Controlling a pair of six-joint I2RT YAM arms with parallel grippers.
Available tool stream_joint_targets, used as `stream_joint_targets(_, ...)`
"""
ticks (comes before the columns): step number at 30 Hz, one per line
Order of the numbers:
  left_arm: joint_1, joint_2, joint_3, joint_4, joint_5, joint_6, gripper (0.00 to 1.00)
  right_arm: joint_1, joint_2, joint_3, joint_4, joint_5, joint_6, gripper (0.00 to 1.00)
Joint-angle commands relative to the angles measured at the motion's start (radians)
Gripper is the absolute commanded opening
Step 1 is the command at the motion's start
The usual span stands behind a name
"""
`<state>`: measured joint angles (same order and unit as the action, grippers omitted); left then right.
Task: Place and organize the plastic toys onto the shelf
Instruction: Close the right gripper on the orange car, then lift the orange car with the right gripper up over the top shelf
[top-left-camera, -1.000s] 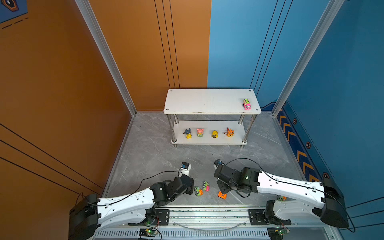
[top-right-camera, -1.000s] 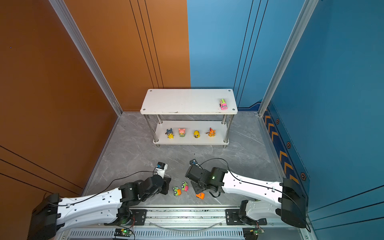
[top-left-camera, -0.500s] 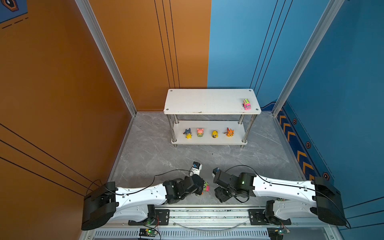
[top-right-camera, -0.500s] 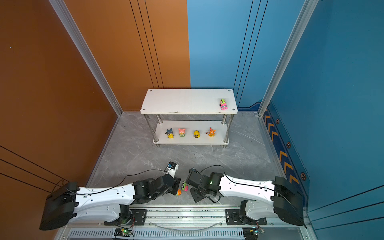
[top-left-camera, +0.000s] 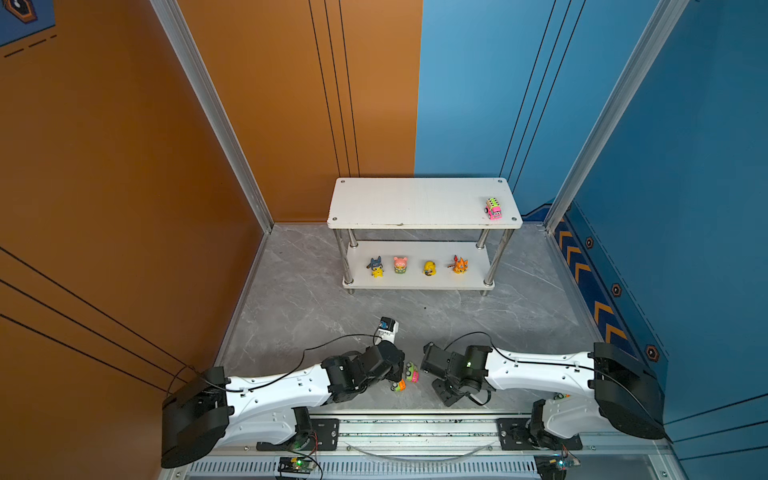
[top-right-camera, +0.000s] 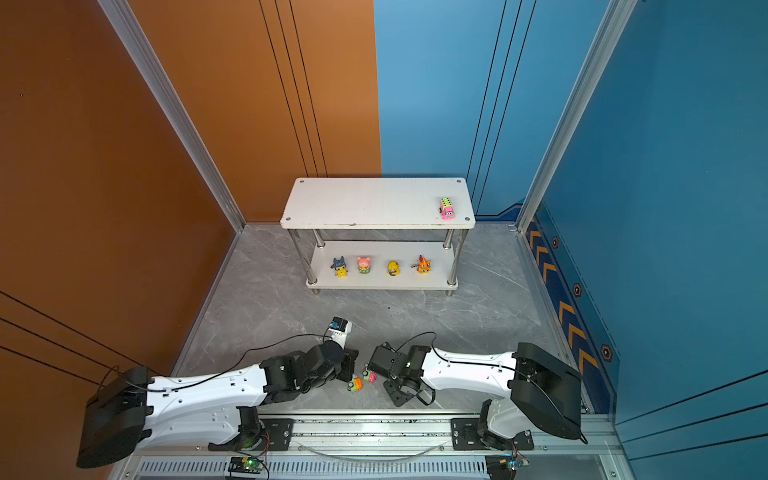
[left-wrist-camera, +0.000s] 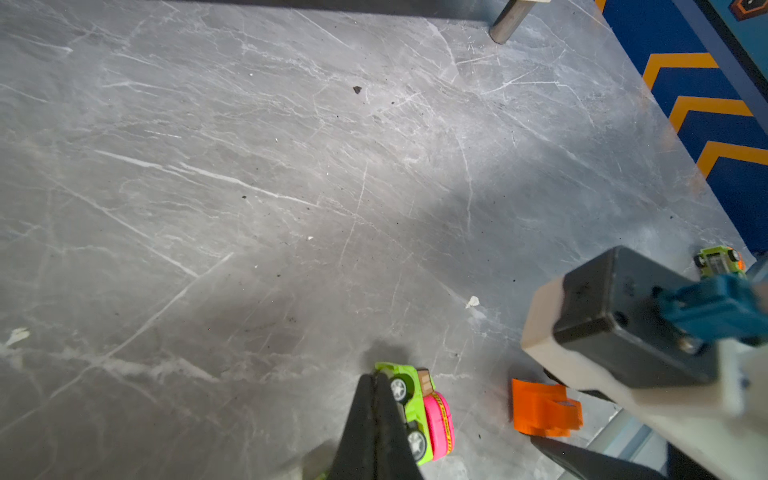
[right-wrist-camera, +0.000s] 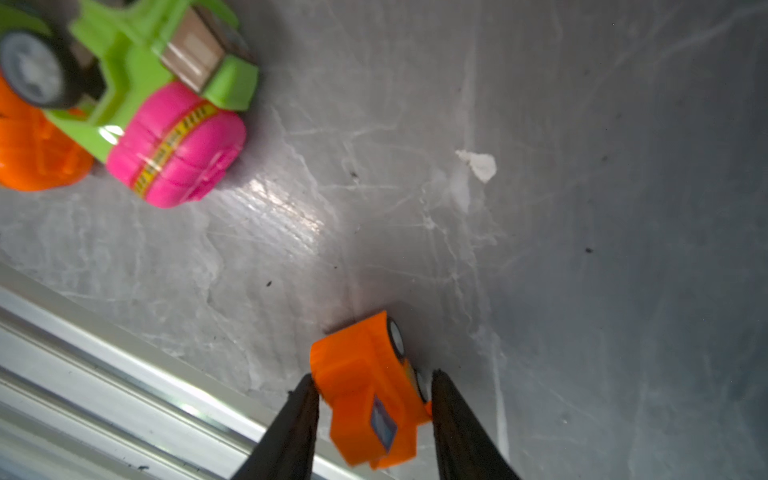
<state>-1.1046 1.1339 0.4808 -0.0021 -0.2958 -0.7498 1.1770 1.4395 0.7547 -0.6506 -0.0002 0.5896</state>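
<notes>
Operator: Grey surface (right-wrist-camera: 582, 249) beside rail (right-wrist-camera: 124, 374): status?
Technician: Right fingers (right-wrist-camera: 291, 428) straddle orange car (right-wrist-camera: 365, 386), which sits askew. Left fingers (left-wrist-camera: 374, 424) closed beside green car (left-wrist-camera: 415, 409). Likely fault: the skewed car twists out on lift.

The shelf (top-left-camera: 415, 203) is showing white boards and chrome legs, the pink car (top-left-camera: 493, 208) is wearing a black-dotted lime roof, and the figurines (top-left-camera: 400, 264) are coming in blue-and-yellow, pink-and-green, yellow and orange. The floor (top-left-camera: 374, 307) is showing grey with marble veins, and the wall strip (top-left-camera: 584, 272) is carrying orange chevrons on navy. The orange car (right-wrist-camera: 370, 395) is bearing a blue sticker, while the green car (right-wrist-camera: 166, 104) is carrying a magenta drum banded in yellow
</notes>
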Motion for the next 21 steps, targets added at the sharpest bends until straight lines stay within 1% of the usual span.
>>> stream_joint_targets(1, 0.019, -0.014, -0.011, 0.013, 0.031, 0.001, 0.0, -0.01, 0.019, -0.016, 0.028, -0.001, 0.002, 0.36)
stream_joint_targets(2, 0.021, -0.014, -0.012, 0.014, 0.032, 0.001, 0.0, -0.011, 0.021, -0.015, 0.036, -0.001, 0.004, 0.3)
stream_joint_targets(7, 0.036, -0.011, -0.021, 0.025, 0.044, 0.0, 0.0, -0.025, 0.014, 0.018, 0.028, 0.01, 0.01, 0.2)
stream_joint_targets(10, 0.048, -0.014, -0.022, 0.027, 0.047, 0.006, 0.0, -0.055, -0.006, 0.095, -0.067, 0.034, -0.007, 0.15)
stream_joint_targets(11, 0.051, -0.017, -0.021, 0.027, 0.047, 0.009, 0.0, -0.067, -0.019, 0.134, -0.112, 0.052, -0.019, 0.15)
stream_joint_targets(14, 0.072, -0.033, -0.026, 0.024, 0.047, 0.017, 0.0, -0.12, -0.062, 0.328, -0.324, 0.144, -0.078, 0.13)
stream_joint_targets(16, 0.088, -0.048, -0.035, 0.027, 0.048, 0.021, 0.0, -0.165, -0.086, 0.51, -0.46, 0.234, -0.127, 0.09)
stream_joint_targets(19, 0.114, -0.067, -0.045, 0.034, 0.072, 0.028, 0.0, -0.235, -0.067, 0.809, -0.596, 0.337, -0.2, 0.07)
stream_joint_targets(21, 0.13, -0.078, -0.049, 0.029, 0.089, 0.034, 0.01, -0.26, -0.028, 0.999, -0.65, 0.399, -0.242, 0.06)
